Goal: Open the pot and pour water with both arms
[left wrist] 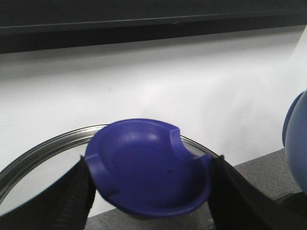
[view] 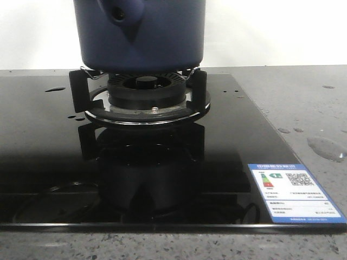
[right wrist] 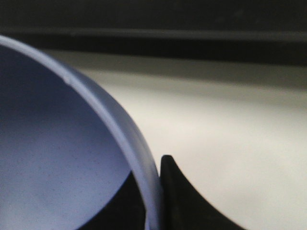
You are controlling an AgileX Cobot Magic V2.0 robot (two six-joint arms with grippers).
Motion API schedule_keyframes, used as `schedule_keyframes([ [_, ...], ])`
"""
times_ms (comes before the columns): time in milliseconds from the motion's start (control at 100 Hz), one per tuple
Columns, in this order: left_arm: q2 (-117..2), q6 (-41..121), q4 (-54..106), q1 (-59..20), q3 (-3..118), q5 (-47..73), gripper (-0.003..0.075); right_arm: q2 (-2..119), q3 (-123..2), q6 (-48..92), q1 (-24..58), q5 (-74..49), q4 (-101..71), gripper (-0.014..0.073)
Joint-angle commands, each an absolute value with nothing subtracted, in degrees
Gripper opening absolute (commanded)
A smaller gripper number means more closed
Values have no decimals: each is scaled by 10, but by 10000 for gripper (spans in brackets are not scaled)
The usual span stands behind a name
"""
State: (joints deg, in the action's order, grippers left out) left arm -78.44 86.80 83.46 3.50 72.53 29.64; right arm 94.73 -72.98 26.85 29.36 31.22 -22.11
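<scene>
The dark navy pot (view: 141, 38) fills the top of the front view directly over the gas burner (view: 143, 89), its side stub with a round hole (view: 119, 15) facing the camera. Whether its base touches the wire supports I cannot tell. My right gripper (right wrist: 153, 201) is shut on the rim of a light blue cup, one finger inside and one outside. In my left gripper (left wrist: 151, 191), shut, sits the blue knob (left wrist: 148, 165) of a glass lid with a steel rim (left wrist: 38, 151), held off the pot (left wrist: 298, 139). Water shows as drops (view: 54, 89) and a puddle (view: 325, 147).
A black glass hob (view: 49, 162) with an energy label (view: 290, 190) lies on a grey speckled counter (view: 309, 97). Black pan supports (view: 78, 89) stand round the burner. A white wall runs behind. Neither arm shows in the front view.
</scene>
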Motion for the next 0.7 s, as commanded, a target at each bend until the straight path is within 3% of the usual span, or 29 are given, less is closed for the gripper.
schedule_keyframes([
  [0, -763, 868, 871, 36, 747, 296, 375, 913, -746, 271, 293, 388, -204, -57],
  [250, -763, 868, 871, 36, 747, 296, 375, 913, -739, 271, 294, 437, -178, -57],
  [450, -763, 868, 871, 36, 747, 296, 375, 916, -697, 271, 301, 569, -123, -57],
  [690, -763, 868, 871, 36, 747, 296, 375, 916, -693, 271, 301, 628, -69, -57],
])
